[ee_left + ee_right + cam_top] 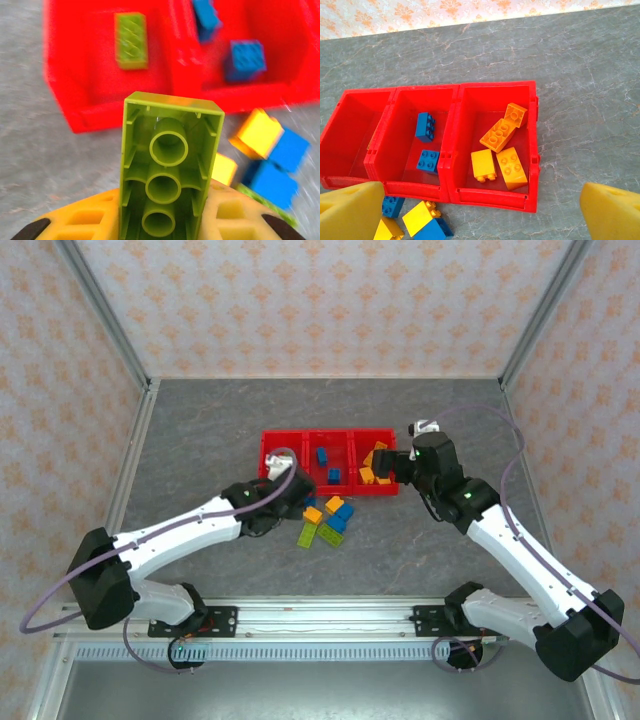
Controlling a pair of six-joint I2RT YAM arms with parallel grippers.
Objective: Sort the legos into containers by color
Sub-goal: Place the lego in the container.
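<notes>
- L gripper (pixel 281 466) is closed on a lime brick (pixel 167 170), hollow underside facing the wrist cam. It's above the left end of the tray (pixel 335 432).
- Tray sits approx mid worktop (pixel 200 430), long side parallel to the near edge.
- Left bin (pixel 75 107) has one green brick (pixel 131 40). Mid bin (pixel 290 40) has two blues, right bin (pixel 495 86) four orange-yellow.
- Step, as I read it: drop the lime brick in the left bin.
- Can't tell if the brick's tip is past the bin's near wall, so carry it fwd over bare floor before opening.
- Release low, else it prob bounces into the mid bin.
- R gripper (pixel 481 200) is spread wide w/ nothing in it, over the right bin's right edge. Keep it apart from L.
- Loose pile (pixel 325 522) lies just off the tray's near wall; don't sweep it w/ the forearm.
</notes>
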